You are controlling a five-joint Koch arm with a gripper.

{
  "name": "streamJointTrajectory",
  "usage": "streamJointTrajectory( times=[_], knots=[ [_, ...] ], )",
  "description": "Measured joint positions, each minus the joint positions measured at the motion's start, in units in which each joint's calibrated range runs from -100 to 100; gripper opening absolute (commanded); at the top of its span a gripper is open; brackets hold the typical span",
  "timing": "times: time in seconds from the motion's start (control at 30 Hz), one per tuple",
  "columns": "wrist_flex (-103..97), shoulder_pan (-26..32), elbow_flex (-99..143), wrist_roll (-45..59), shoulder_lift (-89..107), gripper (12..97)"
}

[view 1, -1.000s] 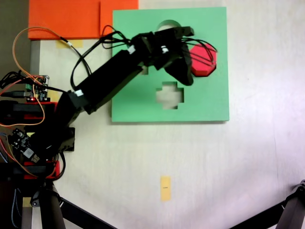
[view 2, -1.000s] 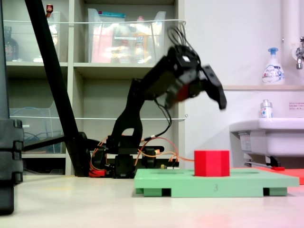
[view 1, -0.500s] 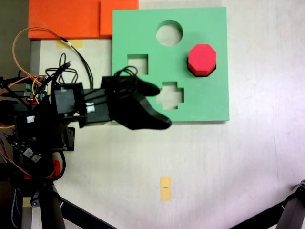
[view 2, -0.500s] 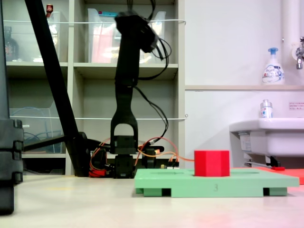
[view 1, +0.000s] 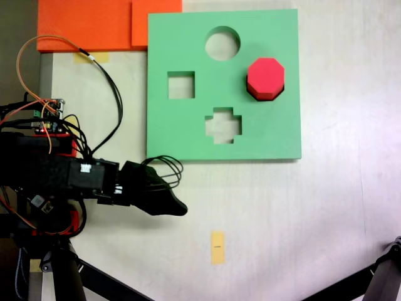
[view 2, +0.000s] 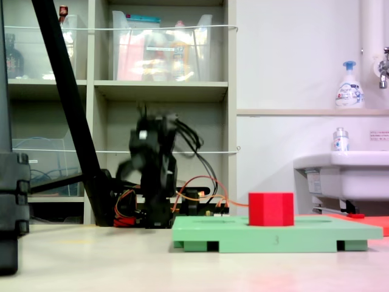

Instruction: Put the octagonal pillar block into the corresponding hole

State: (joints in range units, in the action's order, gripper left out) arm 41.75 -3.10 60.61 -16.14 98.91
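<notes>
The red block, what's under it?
The red block sits in a cutout of the green board, and its top stands above the board in both fixed views. The block covers the cutout, so its shape and what lies beneath are hidden.

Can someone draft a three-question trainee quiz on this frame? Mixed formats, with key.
1. True or false: the octagonal pillar block sits in the board's eight-sided cutout.
2. In the top-down fixed view, which cutout is nearest the block? A round cutout, B square cutout, C cross cutout
3. Fill in: the gripper hangs over the ____, off the green board.

Key: 1 true; 2 A; 3 table
</notes>
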Motion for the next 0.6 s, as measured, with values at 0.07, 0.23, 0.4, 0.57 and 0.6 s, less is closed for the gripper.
streamJointTrajectory(
  times=[0.07,0.23,0.4,0.57,0.6],
  knots=[
    [-3.72,-0.20,3.04,1.81,0.41,53.5],
    [-9.30,-0.29,17.64,7.18,0.55,53.5],
    [-31.72,0.29,31.95,9.52,0.82,52.2],
    [-45.52,0.59,37.14,12.50,0.82,48.1],
    [-45.52,0.63,37.14,12.60,0.82,47.9]
  ],
)
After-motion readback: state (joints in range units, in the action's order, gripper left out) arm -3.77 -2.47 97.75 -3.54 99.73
